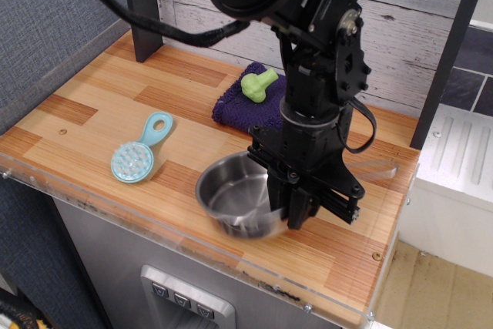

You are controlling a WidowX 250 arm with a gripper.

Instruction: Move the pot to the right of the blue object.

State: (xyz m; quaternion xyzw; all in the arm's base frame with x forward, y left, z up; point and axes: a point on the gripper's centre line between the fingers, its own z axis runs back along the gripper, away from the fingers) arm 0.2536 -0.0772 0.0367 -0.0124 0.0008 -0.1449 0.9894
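Observation:
The pot (231, 199) is a shiny steel pan near the counter's front edge, blurred by motion. Its thin wire handle (377, 167) points right and is blurred too. My gripper (296, 212) points down at the pot's right rim, and its dark fingers look closed on the rim. The arm hides the rim's far right part. The blue object (137, 156), a turquoise scrub brush, lies flat to the left of the pot, with a gap of bare wood between them.
A dark purple cloth (235, 105) lies behind the pot with a green toy (258, 84) on it. The counter (85, 105) has a clear plastic lip along its front. A dark post (142, 5) stands at the back left.

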